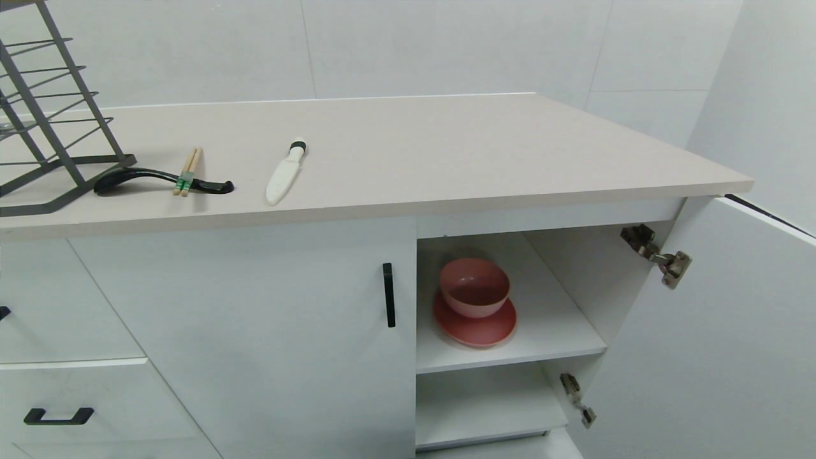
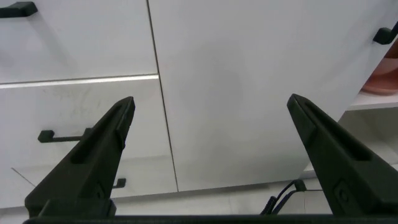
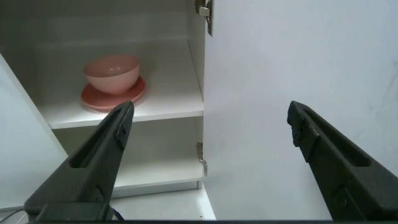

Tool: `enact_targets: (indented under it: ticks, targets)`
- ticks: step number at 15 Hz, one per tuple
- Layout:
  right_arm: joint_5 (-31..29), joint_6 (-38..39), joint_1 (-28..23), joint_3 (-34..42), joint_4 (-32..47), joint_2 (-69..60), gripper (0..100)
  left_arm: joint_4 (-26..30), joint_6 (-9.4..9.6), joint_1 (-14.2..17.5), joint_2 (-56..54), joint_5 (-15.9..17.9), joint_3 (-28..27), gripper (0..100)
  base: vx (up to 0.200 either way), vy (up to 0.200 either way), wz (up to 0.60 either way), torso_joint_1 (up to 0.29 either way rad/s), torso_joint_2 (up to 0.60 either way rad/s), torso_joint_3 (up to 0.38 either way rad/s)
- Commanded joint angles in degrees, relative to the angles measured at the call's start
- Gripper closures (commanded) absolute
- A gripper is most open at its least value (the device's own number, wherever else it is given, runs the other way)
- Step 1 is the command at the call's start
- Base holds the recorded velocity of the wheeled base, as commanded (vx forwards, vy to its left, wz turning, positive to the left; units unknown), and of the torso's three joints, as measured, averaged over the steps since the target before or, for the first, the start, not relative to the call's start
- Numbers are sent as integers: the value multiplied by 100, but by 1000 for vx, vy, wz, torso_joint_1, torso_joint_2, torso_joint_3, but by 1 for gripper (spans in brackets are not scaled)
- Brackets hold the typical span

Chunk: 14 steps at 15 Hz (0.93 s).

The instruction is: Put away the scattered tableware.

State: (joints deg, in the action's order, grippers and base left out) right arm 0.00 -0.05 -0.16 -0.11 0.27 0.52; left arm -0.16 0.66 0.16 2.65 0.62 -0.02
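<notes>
While L claw (image 2: 210,99) & R claw (image 3: 210,104) hang released, glossy pink bowl (image 1: 475,287) sits on matching plate (image 1: 475,333) in cupboard (image 1: 561,319).

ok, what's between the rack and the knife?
Head view: a black ladle lying on the counter, chopsticks across its handle. Bare counter from handle tip to knife.

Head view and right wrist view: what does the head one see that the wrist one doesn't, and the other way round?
The head view adds the countertop with a black spoon, chopsticks lying across its handle, a white knife and a wire rack. The right wrist view adds the right gripper, open. Both show the pink bowl sitting on the pink plate on the upper shelf, beside the open door.
</notes>
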Motion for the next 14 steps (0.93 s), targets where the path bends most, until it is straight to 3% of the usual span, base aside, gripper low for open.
enact_targets:
  ticks: [1, 4, 13, 14]
  targets:
    - [0, -4, 7, 2, 0, 27, 0, -2, -4, 28, -106, -9, 2, 0, 0, 0, 0, 0, 0, 0]
    - [0, -4, 7, -7, 0, 27, 0, -2, 31, -16, -265, 8, 2, 0, 0, 0, 0, 0, 0, 0]
    - [0, 5, 7, 2, 8, 27, 0, -2, -4, -16, -265, -1, 2, 0, -200, 0, 0, 4, 1, 3]
    - [0, 5, 7, 2, 8, 27, 100, 7, -4, -16, -265, -1, 2, 0, -200, 0, 0, 7, 7, -2]
